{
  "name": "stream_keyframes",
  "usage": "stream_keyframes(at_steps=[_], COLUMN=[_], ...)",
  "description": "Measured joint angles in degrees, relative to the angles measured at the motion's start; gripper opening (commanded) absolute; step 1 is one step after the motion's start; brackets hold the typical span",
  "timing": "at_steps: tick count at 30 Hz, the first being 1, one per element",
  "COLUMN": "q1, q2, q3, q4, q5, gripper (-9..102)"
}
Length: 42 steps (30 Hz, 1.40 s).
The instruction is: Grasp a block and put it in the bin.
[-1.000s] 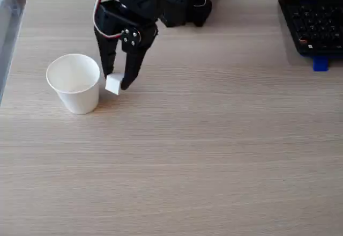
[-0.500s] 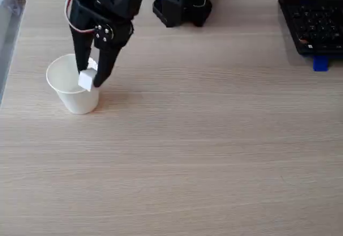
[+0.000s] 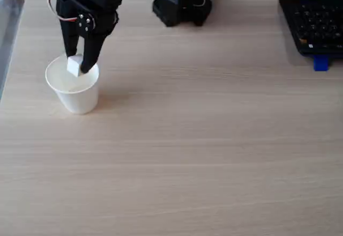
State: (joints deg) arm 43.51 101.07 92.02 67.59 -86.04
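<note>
Fixed view. Light wood-grain table [image 3: 203,150] spans the scene. Black keyboard [image 3: 315,24] at far right, cut off by the right edge. Small blue rectangular piece [image 3: 320,63] lies on the table just at the keyboard's near edge. Pale floor strip [image 3: 6,32] shows along the far left edge.

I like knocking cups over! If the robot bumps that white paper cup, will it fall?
Probably yes. The paper cup looks thin and empty, so likely light. Its base is narrower than its rim, so a nudge from the gripper could tip it, then it might roll.
</note>
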Motion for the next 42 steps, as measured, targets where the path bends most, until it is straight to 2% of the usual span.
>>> stream_keyframes(at_steps=[12, 15, 25, 42], q1=[1.4, 1.9, 1.4, 1.5], q2=[-0.8, -0.9, -0.9, -0.9], q3=[-0.3, -0.3, -0.3, -0.3], q4=[0.4, 0.4, -0.2, -1.0], q5=[-0.5, -0.5, -1.1, -0.8], gripper=[4, 14, 23, 24])
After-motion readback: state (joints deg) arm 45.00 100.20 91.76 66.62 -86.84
